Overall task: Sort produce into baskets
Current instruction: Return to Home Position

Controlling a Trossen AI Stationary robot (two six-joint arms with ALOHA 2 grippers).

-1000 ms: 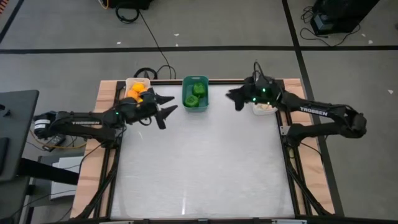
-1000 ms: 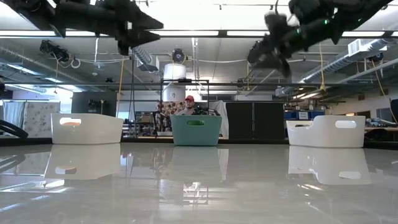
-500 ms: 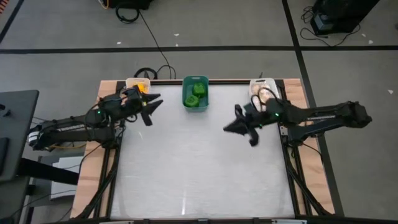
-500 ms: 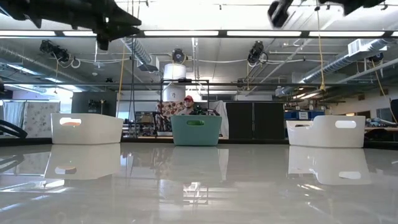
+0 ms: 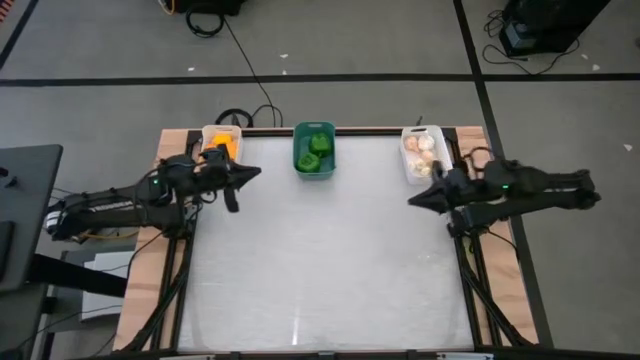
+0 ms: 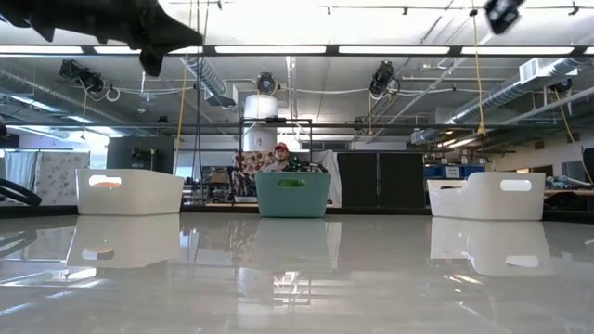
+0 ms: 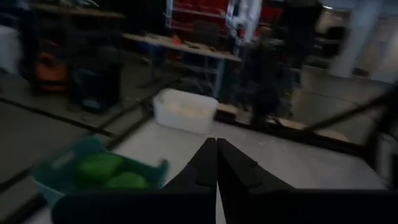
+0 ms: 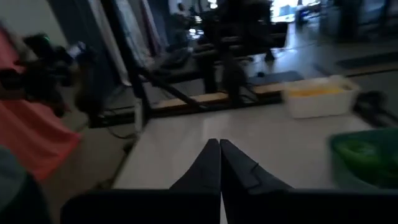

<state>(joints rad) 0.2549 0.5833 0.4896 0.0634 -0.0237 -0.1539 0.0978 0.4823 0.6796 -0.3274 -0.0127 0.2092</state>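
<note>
**Three Bins of Food, Two Closed Grippers**

Three small plastic bins sit in a row along the far edge of the flat white table top (image 5: 320,270).

The white plastic bin at the far left (image 5: 222,128) holds the round orange and yellow fruits (image 5: 220,148). The teal-green plastic bin in the middle (image 5: 297,150) holds the lumpy green peppers (image 5: 318,143). The white plastic bin at the far right (image 5: 422,130) holds the pale garlic bulbs (image 5: 422,150). The bins are well apart from each other.

The left gripper (image 5: 255,173) hangs above the table, just on the near side of the left white bin. It points right, toward the teal-green bin. Its two dark fingers (image 7: 202,165) are pressed together, so its jaws are closed.

The right gripper (image 5: 413,201) hangs above the right side of the table, a little nearer than the right white bin. It points left, across the table. Its two dark fingers (image 8: 205,165) are pressed together too, so its jaws are closed as well.

In the low view both arms are high up, well above the bins.

In the room far behind the teal-green bin there is a person with a red cap (image 6: 281,148).
</note>
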